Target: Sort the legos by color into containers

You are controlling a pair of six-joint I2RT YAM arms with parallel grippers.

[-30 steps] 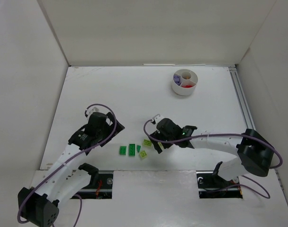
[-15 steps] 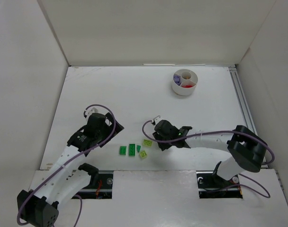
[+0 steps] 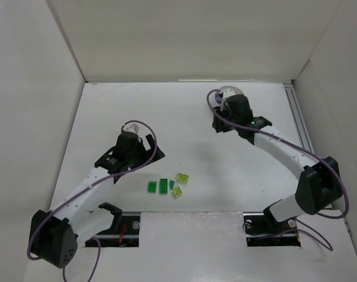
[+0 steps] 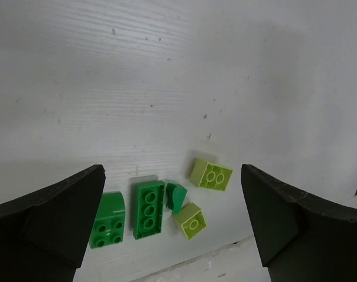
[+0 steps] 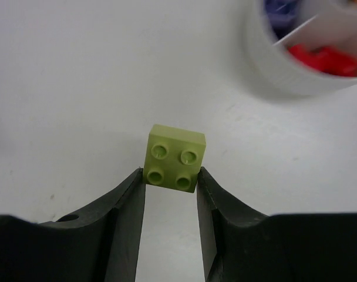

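One lime brick (image 5: 175, 157) is pinched by its smooth sides in my right gripper (image 5: 171, 177), beside the white dish (image 5: 266, 64) near the table (image 3: 167, 111)'s far edge; light, stiff, slick, I judge. My left gripper (image 4: 171, 176) hangs wide open, empty.

A gripped lime four-stud lego (image 5: 174, 157) hangs near the white dish (image 5: 266, 70); five greenish legos (image 4: 149, 208) lie clustered.
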